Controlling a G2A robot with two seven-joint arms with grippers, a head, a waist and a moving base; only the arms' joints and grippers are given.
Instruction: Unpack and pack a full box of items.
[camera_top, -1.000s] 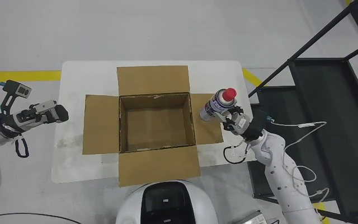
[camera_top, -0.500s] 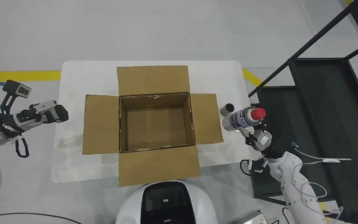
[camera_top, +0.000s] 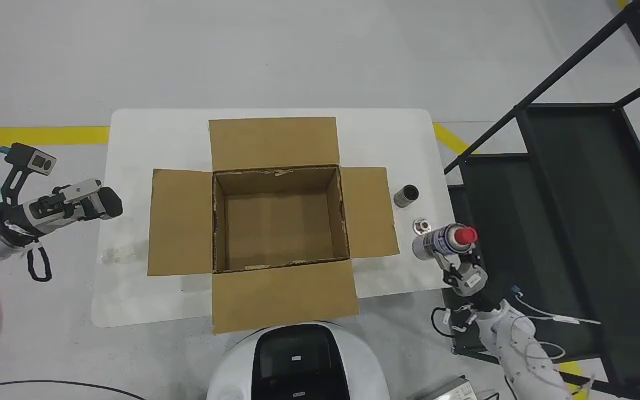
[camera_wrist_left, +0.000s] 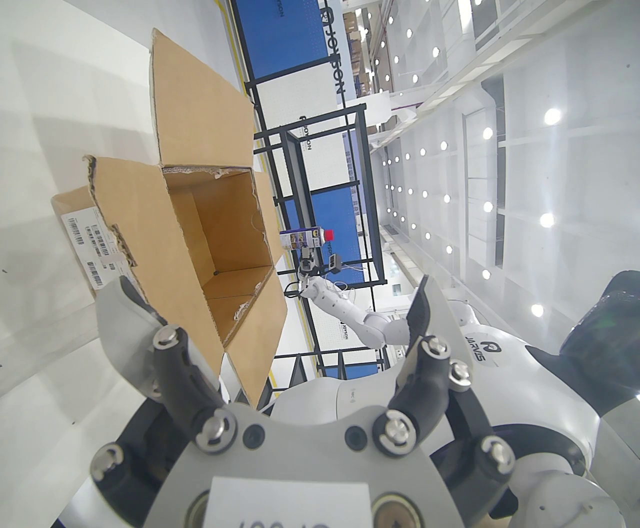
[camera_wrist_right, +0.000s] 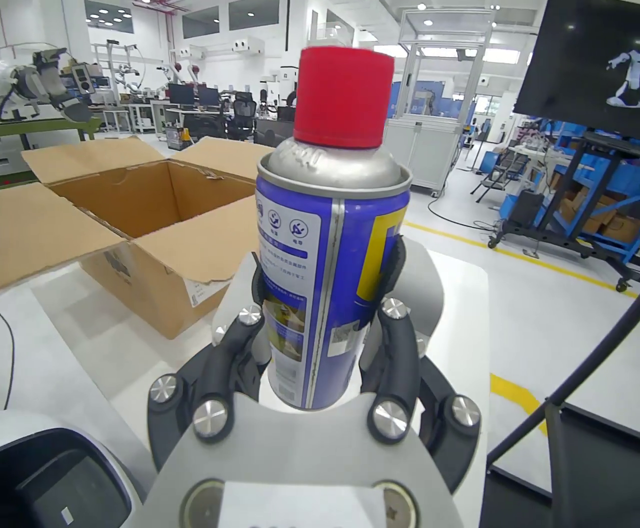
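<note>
Spray can (camera_wrist_right: 330, 250), blue-labelled with a red cap, sits nearest the robot in the right gripper (camera_wrist_right: 327, 280). Both fingers are closed against its lower body and the cap is uppermost. It hangs over the right-hand edge of the white table (camera_top: 150, 130), just beside the right flap of the cardboard box (camera_top: 280, 225) and outside it. From the left wrist view the can looks raised above the box rim rather than resting on anything.

Further in, the box stands in the middle of the table with all four flaps folded out flat, and its brown floor is bare. Off the table's left side, level with the box, the left gripper (camera_wrist_left: 272, 305) hangs with its fingers spread wide and nothing between them. Beyond the can, a small grey cylinder (camera_top: 405, 195) stands on the table just beside the right flap.

With the box emptied and the can outside it, this reads as the tail of unpacking. The next move probably calls for lowering the can upright onto bare table, inboard of the edge and clear of the cylinder and flap, before the fingers part.
</note>
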